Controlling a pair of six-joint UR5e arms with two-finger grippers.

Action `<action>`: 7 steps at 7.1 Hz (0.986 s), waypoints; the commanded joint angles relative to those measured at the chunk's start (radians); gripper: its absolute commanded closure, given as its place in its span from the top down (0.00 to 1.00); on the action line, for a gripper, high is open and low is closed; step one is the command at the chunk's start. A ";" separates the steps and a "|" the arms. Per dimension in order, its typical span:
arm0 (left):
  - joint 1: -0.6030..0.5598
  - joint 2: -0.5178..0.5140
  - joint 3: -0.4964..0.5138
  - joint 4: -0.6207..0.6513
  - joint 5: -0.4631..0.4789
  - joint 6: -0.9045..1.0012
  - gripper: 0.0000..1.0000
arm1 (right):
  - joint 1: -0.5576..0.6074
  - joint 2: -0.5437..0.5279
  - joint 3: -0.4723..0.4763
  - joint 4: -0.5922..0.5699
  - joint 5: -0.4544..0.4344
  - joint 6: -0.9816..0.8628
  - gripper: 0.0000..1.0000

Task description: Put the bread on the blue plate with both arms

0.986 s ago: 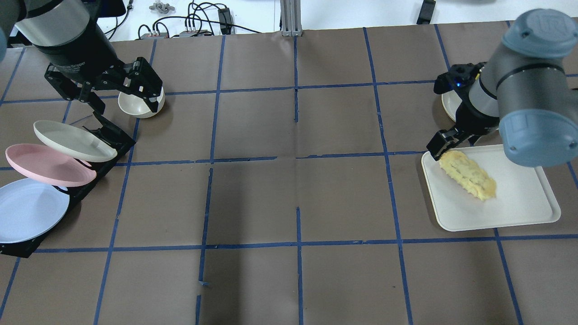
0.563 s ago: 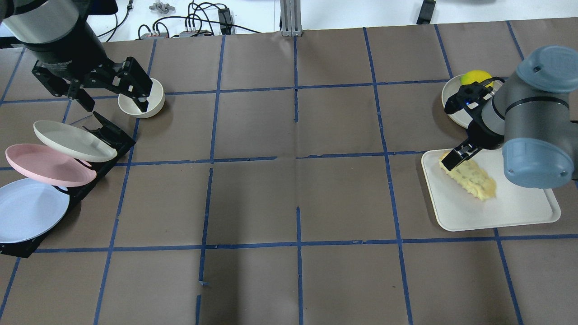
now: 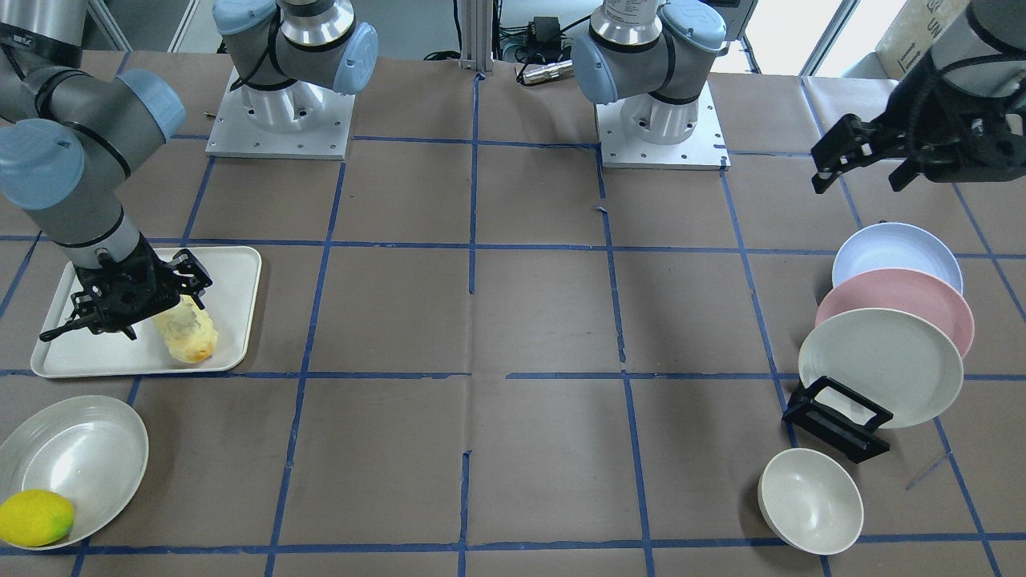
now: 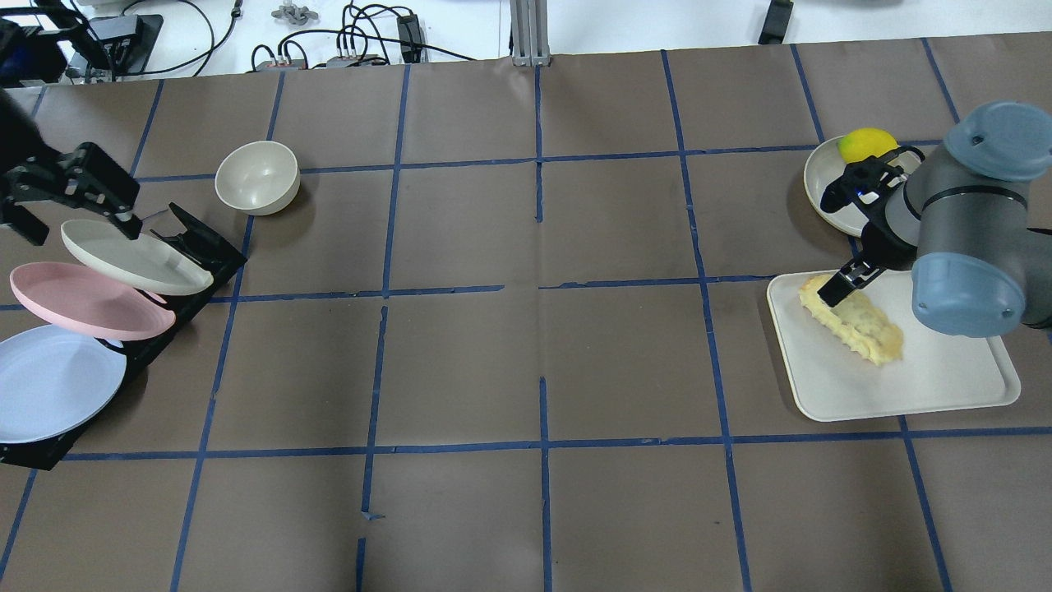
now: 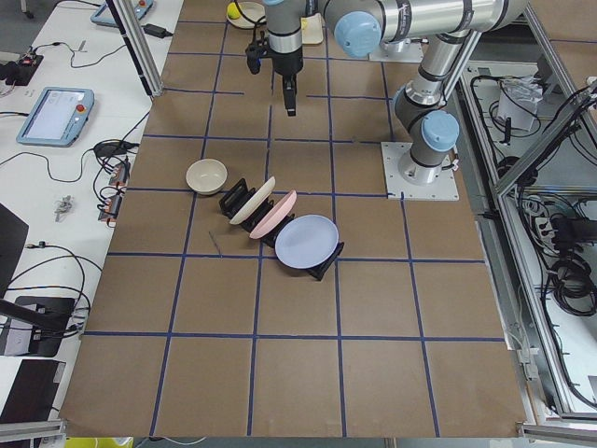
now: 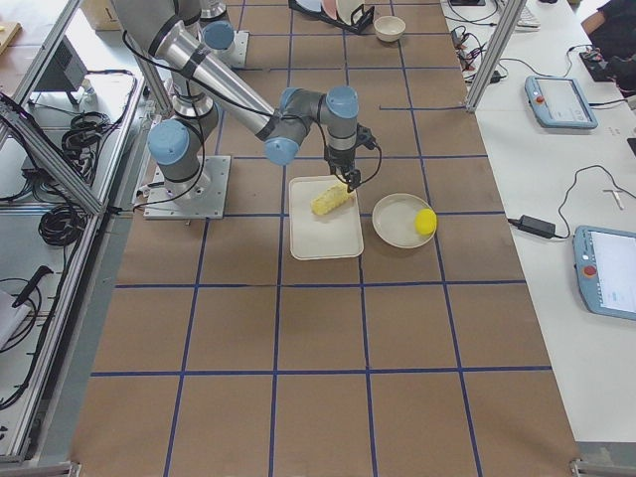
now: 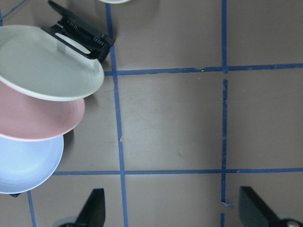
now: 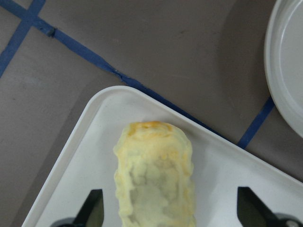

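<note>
- Surface: table (image 4: 460, 362) is covered in brown paper with a blue tape grid. Past its 12 o'clock edge in the overhead view I see white benches with cables. A teach pendant (image 6: 561, 99) sits on a side bench.
- The bread (image 4: 855, 325) lies flat on a white tray (image 4: 945, 386) at the table's 3 o'clock, long axis roughly 10 to 4.
- The right gripper (image 8: 170, 210) is spread and straddles the bread. In its wrist view the fingertips sit at the loaf's 9 and 3, with a small gap each side and no contact I can see.
- The blue plate (image 4: 49, 395) leans in a black rack (image 4: 197, 242) at the table's 9 o'clock, nearest the robot. The pink plate (image 4: 82, 300) and cream plate (image 4: 131, 255) overlap behind it.
- The left gripper (image 7: 174, 210) is spread and holds nothing, high in the air. The blue plate is at its 6 o'clock in the overhead view.
- Textures: the bread is pale yellow and bumpy with ridged sides; its browned end points to 12 in the right wrist view. The plates are matte, round and shallow-rimmed. The tray is a rounded rectangle with a raised lip.
- A cream bowl (image 4: 256, 177) stands at the rack's 1 o'clock. A smooth lemon (image 4: 867, 144) sits in a shallow dish (image 4: 822, 189) at the tray's 12.
</note>
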 commanded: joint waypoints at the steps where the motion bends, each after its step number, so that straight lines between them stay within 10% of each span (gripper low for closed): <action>1: 0.216 -0.015 -0.014 -0.003 0.021 0.098 1.00 | -0.002 0.041 0.007 -0.049 0.001 0.001 1.00; 7: 0.522 -0.335 0.038 0.269 0.050 0.614 1.00 | -0.056 0.072 0.072 -0.113 0.030 0.001 0.99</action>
